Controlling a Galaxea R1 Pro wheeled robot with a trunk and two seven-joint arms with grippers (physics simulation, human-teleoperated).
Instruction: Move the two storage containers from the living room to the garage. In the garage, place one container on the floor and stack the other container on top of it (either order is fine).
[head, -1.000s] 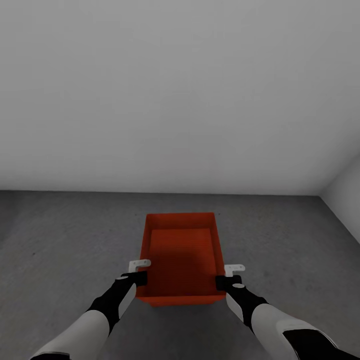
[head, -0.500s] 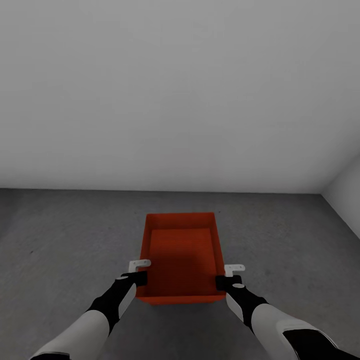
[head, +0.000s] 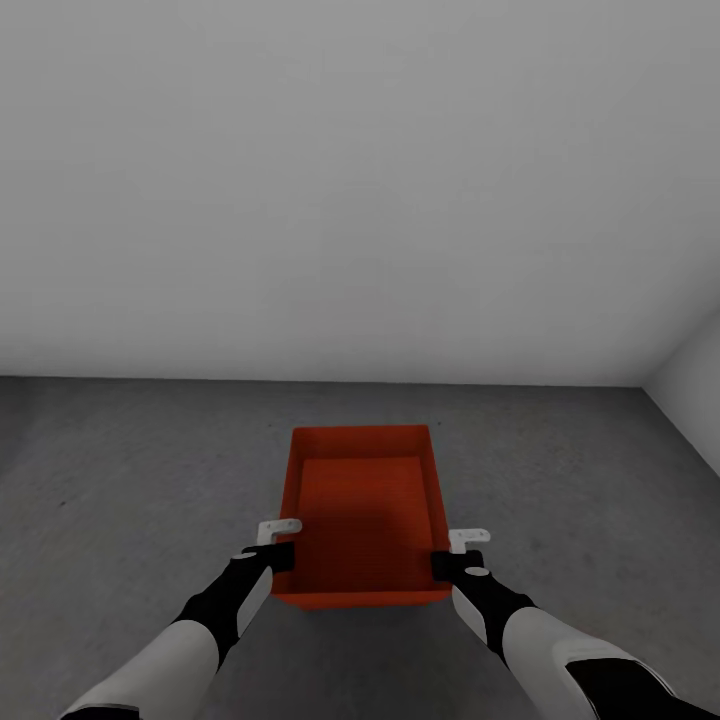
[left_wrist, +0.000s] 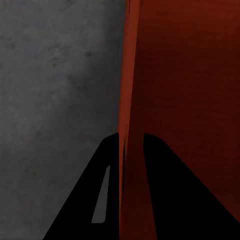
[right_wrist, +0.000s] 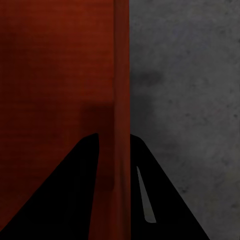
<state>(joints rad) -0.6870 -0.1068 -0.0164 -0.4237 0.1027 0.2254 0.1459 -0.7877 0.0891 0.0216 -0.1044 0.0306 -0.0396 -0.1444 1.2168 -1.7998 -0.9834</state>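
storage container (head: 365, 510) | left hand (head: 281, 556) clamps its left wall | right hand (head: 447, 562) clamps right wall

bare garage, concrete floor (head: 130, 480), grey-white wall (head: 360, 180)

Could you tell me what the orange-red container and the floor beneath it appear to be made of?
The storage container looks like moulded plastic: a uniform orange-red, thin straight walls, a matte surface with faint fine ribbing in the wrist views, though a render leaves that open. The floor looks like bare concrete: dark grey, mottled and rough, with no gloss. The left gripper and the right gripper each straddle a thin wall.
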